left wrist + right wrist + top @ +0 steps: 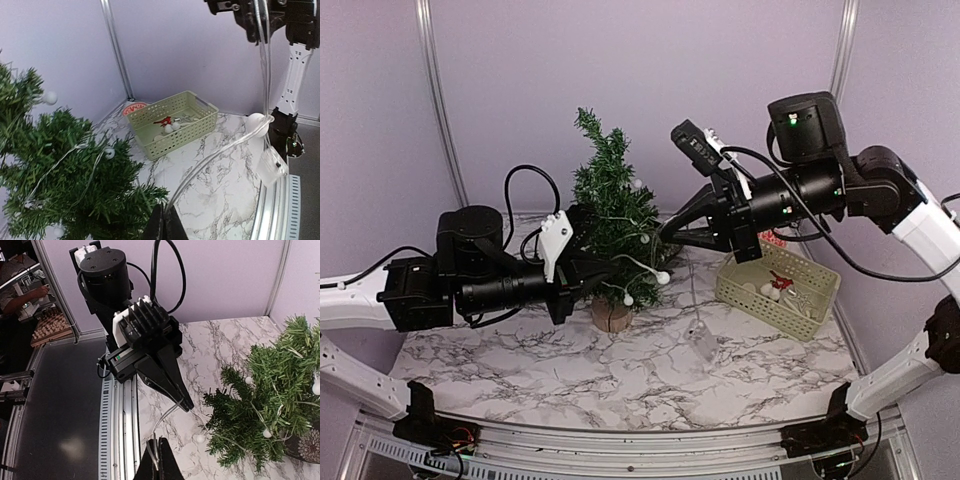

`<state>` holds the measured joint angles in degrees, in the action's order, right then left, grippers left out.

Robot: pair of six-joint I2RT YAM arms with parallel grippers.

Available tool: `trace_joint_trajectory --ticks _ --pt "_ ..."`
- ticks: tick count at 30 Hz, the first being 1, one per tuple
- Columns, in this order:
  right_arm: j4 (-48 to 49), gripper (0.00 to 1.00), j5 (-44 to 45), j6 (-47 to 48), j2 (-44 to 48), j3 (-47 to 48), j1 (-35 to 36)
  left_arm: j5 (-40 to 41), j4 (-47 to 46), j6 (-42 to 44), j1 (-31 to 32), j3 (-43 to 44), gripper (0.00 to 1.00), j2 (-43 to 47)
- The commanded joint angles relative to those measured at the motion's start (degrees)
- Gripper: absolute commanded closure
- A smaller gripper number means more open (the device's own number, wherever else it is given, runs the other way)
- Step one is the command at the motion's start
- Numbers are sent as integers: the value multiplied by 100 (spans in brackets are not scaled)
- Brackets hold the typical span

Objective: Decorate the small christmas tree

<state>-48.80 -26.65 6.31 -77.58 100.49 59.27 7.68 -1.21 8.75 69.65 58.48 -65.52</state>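
The light string (256, 123) is being pinched in the left gripper (162, 214) and right gripper (157, 452), held stretched for draping over the small christmas tree (610, 210) at the basket's (750, 295) nine o'clock.

Lilac walls (620, 60), white marble table (570, 380), metal poles (437, 100)

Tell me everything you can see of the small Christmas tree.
The small christmas tree is a miniature dark-green fir with bristly, plastic-looking branches. It stands on a round light-wood log-slice base on the marble-patterned table, left of the basket. A clear-wire light string with round white bulbs is draped through its branches. The left gripper and right gripper flank it, each shut on that string.
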Motion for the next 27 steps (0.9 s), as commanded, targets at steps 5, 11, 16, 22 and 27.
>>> trace_joint_trajectory --ticks 5,11,16,22,27 --pt "-156 100 1254 439 -793 1122 148 939 -863 -830 -764 -948 100 628" --pt "-448 100 1615 536 -1567 2025 208 1059 -1127 -1192 -1158 -1162 100 523" --pt "-388 100 1518 466 -2008 2351 228 1060 -1302 -1390 -1514 -1252 100 304" --pt "-281 100 1362 354 -2404 2586 237 1165 -1437 -1568 -1840 -1294 100 50" --pt "-101 100 1168 222 -2569 2671 244 1072 -1488 -1613 -2032 -1281 100 -169"
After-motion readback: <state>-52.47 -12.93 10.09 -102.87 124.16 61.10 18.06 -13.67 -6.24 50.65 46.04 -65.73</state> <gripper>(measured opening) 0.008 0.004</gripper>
